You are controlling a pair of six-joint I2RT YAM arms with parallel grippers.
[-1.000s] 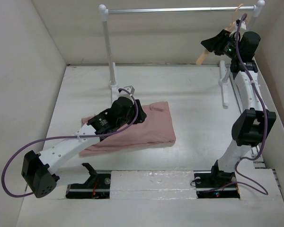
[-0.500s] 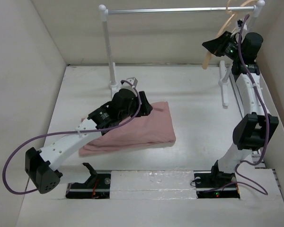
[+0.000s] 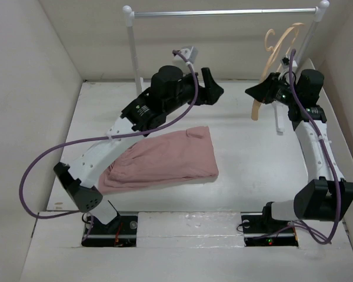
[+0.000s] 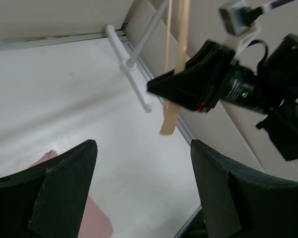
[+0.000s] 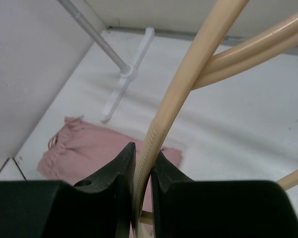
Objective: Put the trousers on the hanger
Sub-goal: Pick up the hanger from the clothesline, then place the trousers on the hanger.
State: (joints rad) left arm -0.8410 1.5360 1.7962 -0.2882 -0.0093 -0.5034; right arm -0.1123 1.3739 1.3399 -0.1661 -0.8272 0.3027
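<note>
The dusty-pink trousers (image 3: pixel 165 161) lie folded and wrinkled on the table, left of centre, with no gripper touching them. They also show in the right wrist view (image 5: pixel 89 144). My right gripper (image 3: pixel 257 94) is shut on one arm of the light-tan wooden hanger (image 3: pixel 279 44) and holds it in the air below the rail, its hook blurred. In the right wrist view the hanger (image 5: pixel 188 74) runs between the closed jaws of the gripper (image 5: pixel 143 163). My left gripper (image 3: pixel 215 91) is open and empty, raised above the table and facing the hanger (image 4: pixel 181 29). Its own view shows the gripper (image 4: pixel 144 183) spread wide.
The silver-and-white clothes rail (image 3: pixel 223 12) spans the back, with its left post (image 3: pixel 134 64) and right foot (image 3: pixel 277 111) on the table. White walls enclose the left, back and right sides. The arm bases sit at the near edge.
My left arm has lifted off the trousers and swung up and back-right towards the hanger. My right arm has brought the hanger off the rail, lower and towards the near edge.
</note>
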